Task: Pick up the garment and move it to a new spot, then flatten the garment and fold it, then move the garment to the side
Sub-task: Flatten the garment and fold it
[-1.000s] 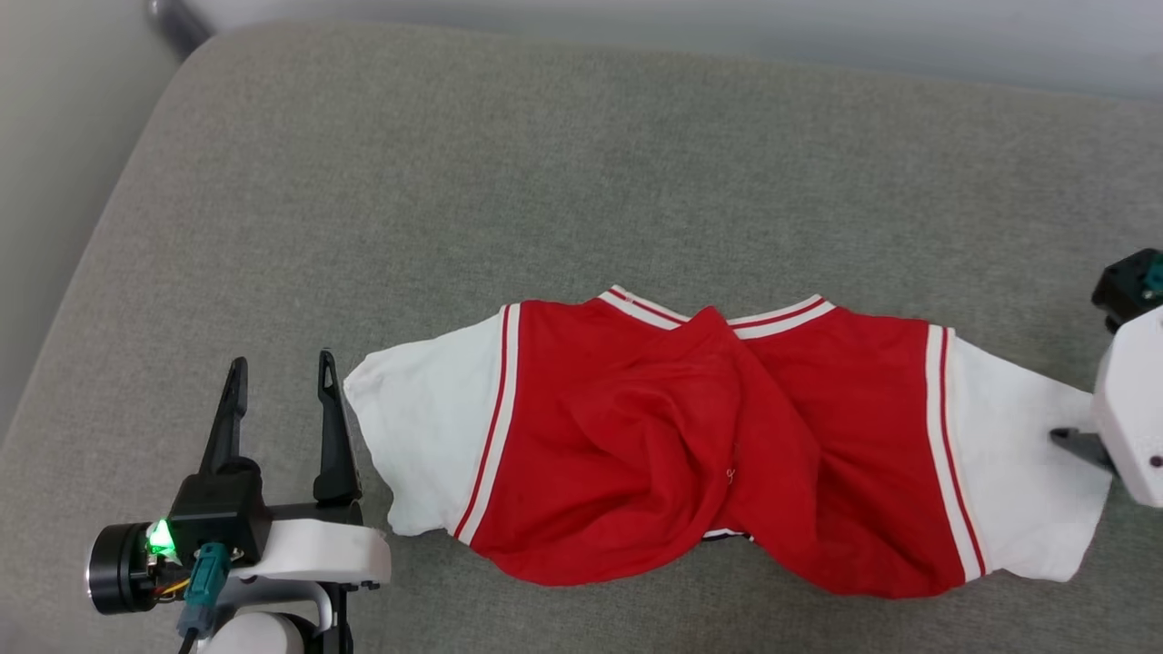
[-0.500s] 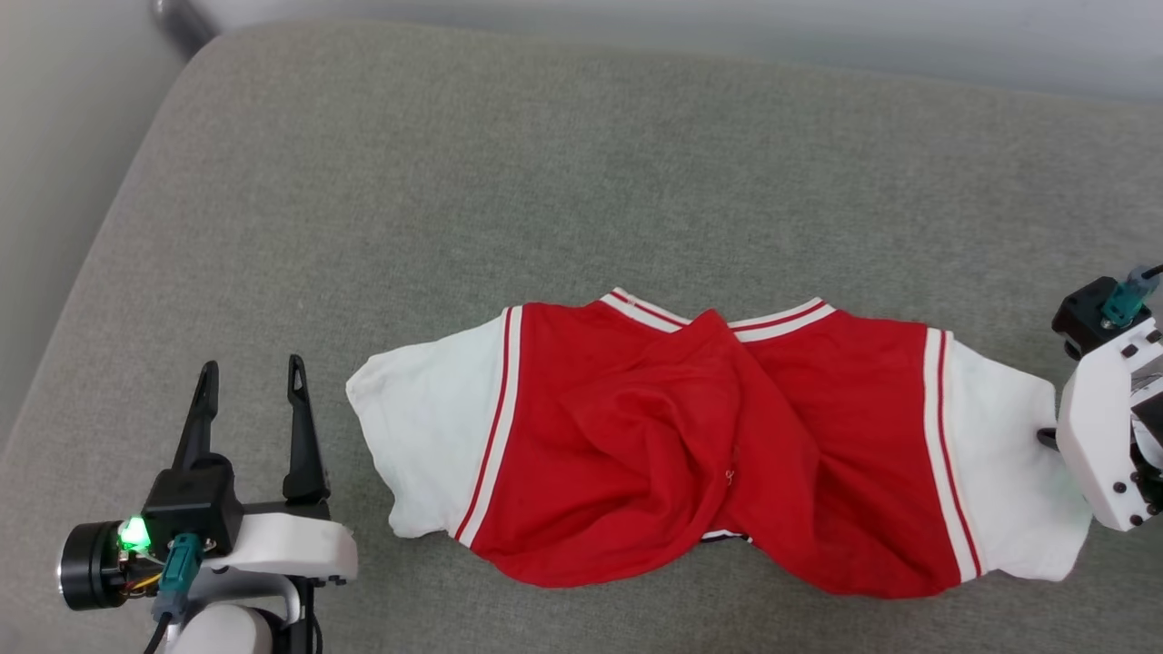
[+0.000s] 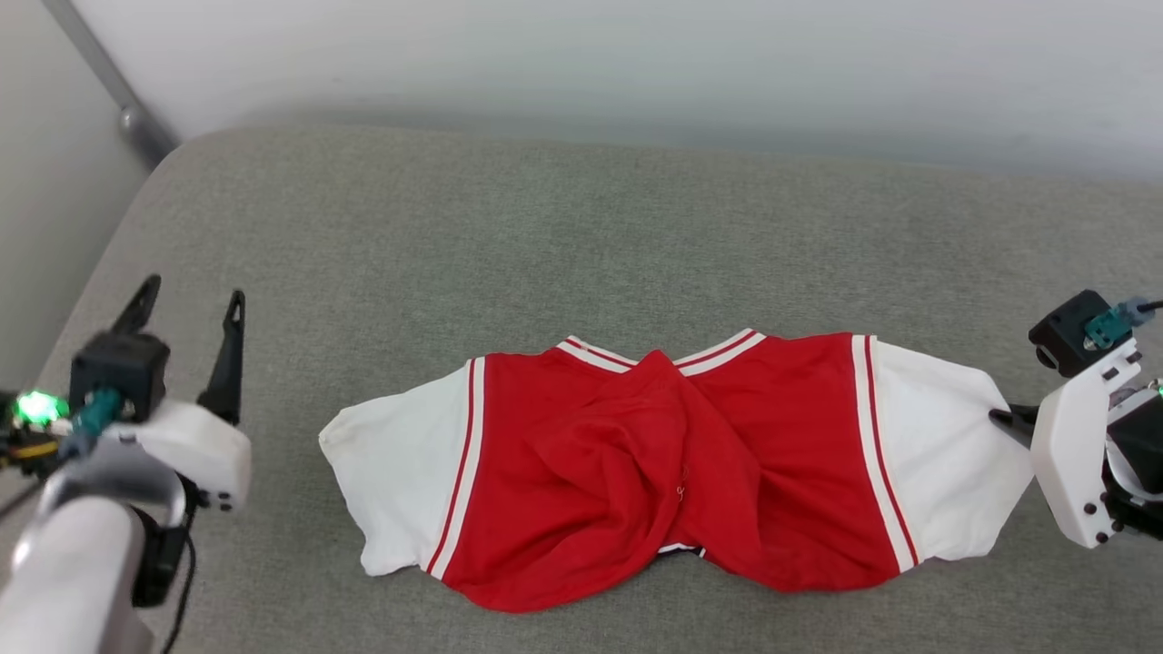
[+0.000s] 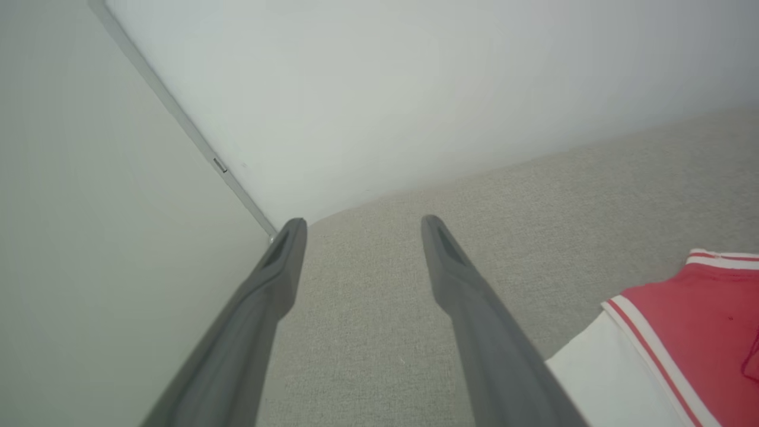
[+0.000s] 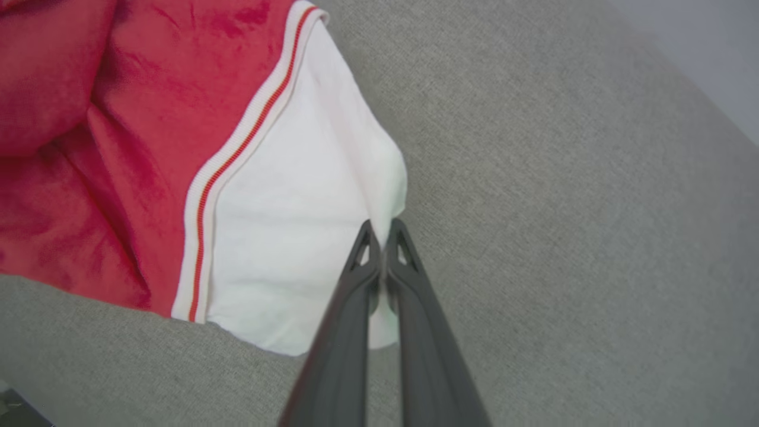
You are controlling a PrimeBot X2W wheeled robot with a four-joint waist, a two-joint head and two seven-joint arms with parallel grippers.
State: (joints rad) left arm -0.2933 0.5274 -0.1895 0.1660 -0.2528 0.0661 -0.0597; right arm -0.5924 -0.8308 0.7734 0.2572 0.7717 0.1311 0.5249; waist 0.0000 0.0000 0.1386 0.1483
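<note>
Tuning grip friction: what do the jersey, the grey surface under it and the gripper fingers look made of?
Garment: soft matte knit, maybe cotton or polyester; it bunches into folds, with ribbed-looking striped trim. Grey surface: matte woven upholstery cloth; fine weave shows, rounded corner suggests padding. Left gripper, its fingers: dark grey, smooth, matte, probably moulded plastic; a rubber coat can't be excluded.

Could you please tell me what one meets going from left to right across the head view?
The open left hand → white jersey sleeve → red jersey body → other white sleeve → the right hand, shut on that sleeve.
</note>
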